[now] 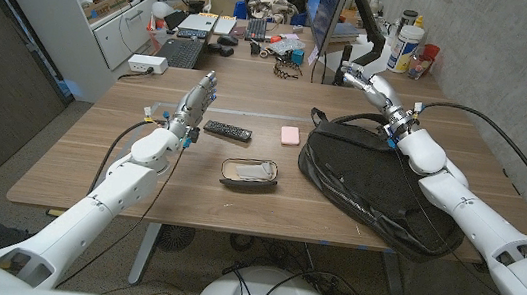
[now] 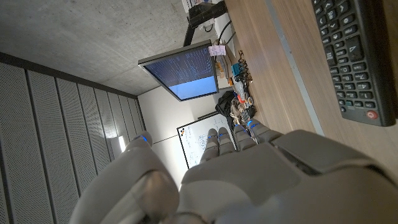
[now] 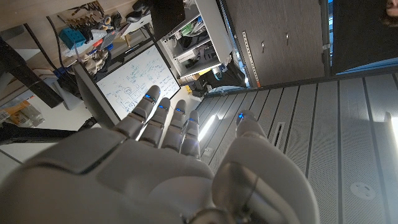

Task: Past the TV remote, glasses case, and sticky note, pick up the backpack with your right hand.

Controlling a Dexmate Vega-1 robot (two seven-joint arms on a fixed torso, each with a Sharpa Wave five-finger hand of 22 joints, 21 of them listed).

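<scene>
Table: wooden table (image 1: 90,162) across the middle of the frame, a cluttered desk behind it at upper centre.
Backpack: black backpack (image 1: 379,187) lying right of centre, under the right forearm.
Sticky note: pink sticky note (image 1: 290,135) just left of the backpack's upper end.
TV remote: black TV remote (image 1: 228,130) left of the note, apart from it.
Glasses case: open glasses case (image 1: 248,173) below the remote and note, near centre.
Left hand: left hand (image 1: 201,93) raised, fingers apart, holding nothing, upper left of the remote.
Right hand: right hand (image 1: 364,80) empty, fingers extended, above the backpack's upper edge.
</scene>
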